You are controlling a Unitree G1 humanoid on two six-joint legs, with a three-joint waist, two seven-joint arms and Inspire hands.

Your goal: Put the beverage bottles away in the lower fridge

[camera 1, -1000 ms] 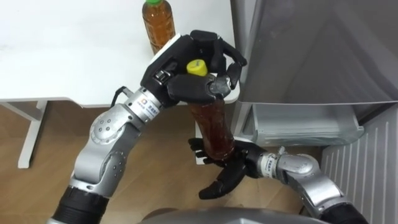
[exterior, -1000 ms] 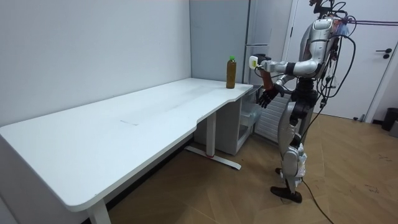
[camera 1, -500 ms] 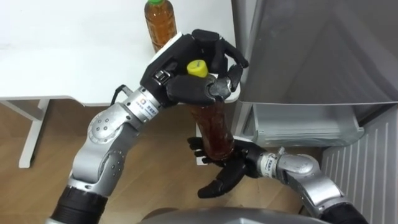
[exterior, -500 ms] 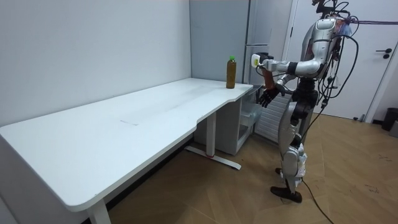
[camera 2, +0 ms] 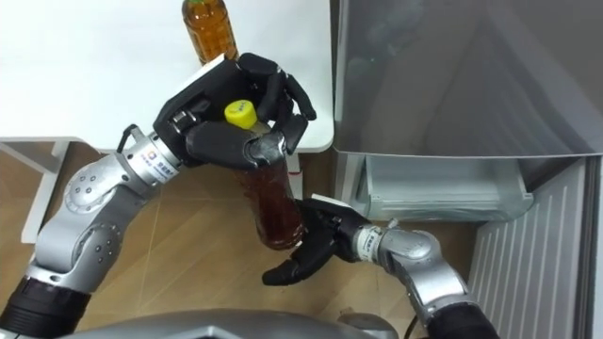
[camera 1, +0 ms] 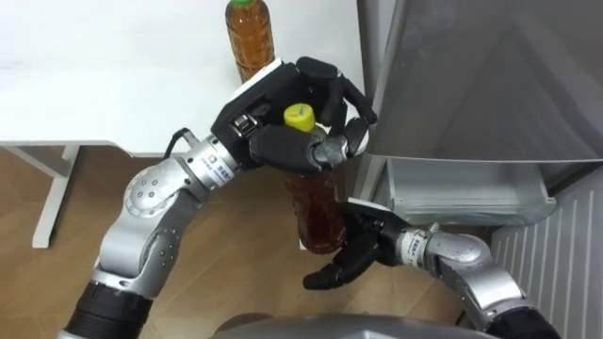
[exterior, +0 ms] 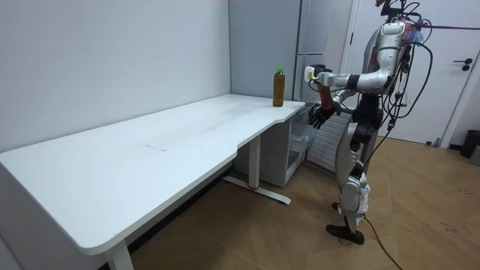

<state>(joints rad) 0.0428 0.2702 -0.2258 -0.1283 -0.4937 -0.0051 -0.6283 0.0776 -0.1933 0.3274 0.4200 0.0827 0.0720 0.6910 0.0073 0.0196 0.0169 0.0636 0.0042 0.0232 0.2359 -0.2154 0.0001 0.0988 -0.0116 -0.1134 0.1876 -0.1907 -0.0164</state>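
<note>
My left hand (camera 1: 273, 108) is shut on the neck of a brown tea bottle (camera 1: 317, 209) with a yellow cap (camera 1: 300, 117), which hangs upright off the table's corner in front of the fridge. My right hand (camera 1: 356, 252) is open just under and beside the bottle's base, fingers spread and touching it or nearly so. A second tea bottle (camera 1: 250, 38) with a green cap stands on the white table (camera 1: 113, 75) near its corner. In the room view I stand at the table's end, with the held bottle (exterior: 324, 95) raised before the fridge.
The grey fridge (camera 1: 471, 66) rises right of the table. Its lower door stands open, and a white door shelf (camera 1: 466, 193) shows below. Wooden floor lies under the hands. A table leg (camera 1: 52, 198) is at the left.
The right hand has risen closer to the bottle's base. The left hand has drawn the bottle slightly nearer, with its grip unchanged.
</note>
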